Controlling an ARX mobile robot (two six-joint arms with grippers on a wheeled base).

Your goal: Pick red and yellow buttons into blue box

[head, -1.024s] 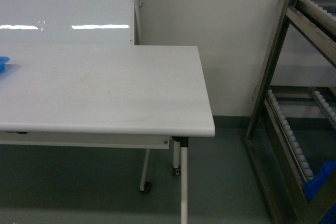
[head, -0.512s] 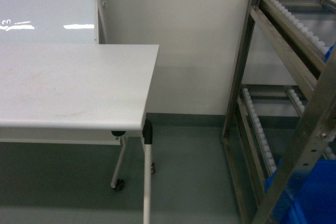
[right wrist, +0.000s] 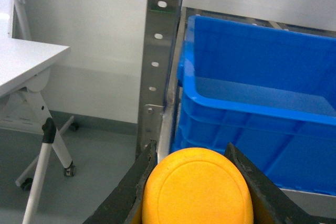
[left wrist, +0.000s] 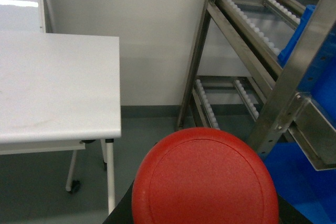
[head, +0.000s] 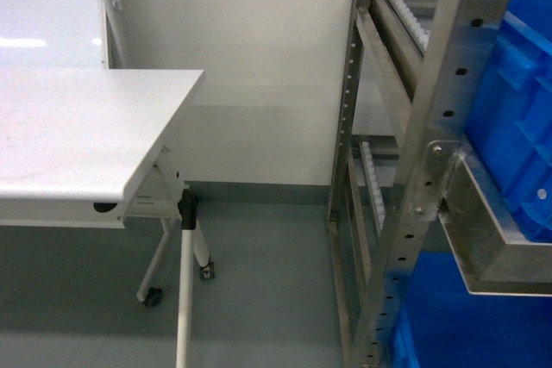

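— Right gripper (right wrist: 195, 182) status?
— Clamped on the yellow domed push-button cap (right wrist: 197, 187), near the deep blue ribbed plastic crate (right wrist: 252, 108) on the steel rack (right wrist: 157, 61).
— Left gripper?
— Finger edges visible; clamped on the cap. Red domed push-button cap (left wrist: 205, 179) fills its near view.

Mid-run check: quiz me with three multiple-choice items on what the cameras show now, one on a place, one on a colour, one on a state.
1. Where does the large deep blue plastic crate sit?
A. in the steel roller rack
B. on the white table
C. on the floor by the table leg

2. Which colour is the domed button cap before the left wrist camera?
A. green
B. red
C. yellow

3. How is the yellow domed push-button at the right hand?
A. lying on the table
B. between the fingers
C. already in the crate

Key: 1 A, steel post beside its rim; 2 B, a red dome fills the view; 3 B, black fingers flank it.
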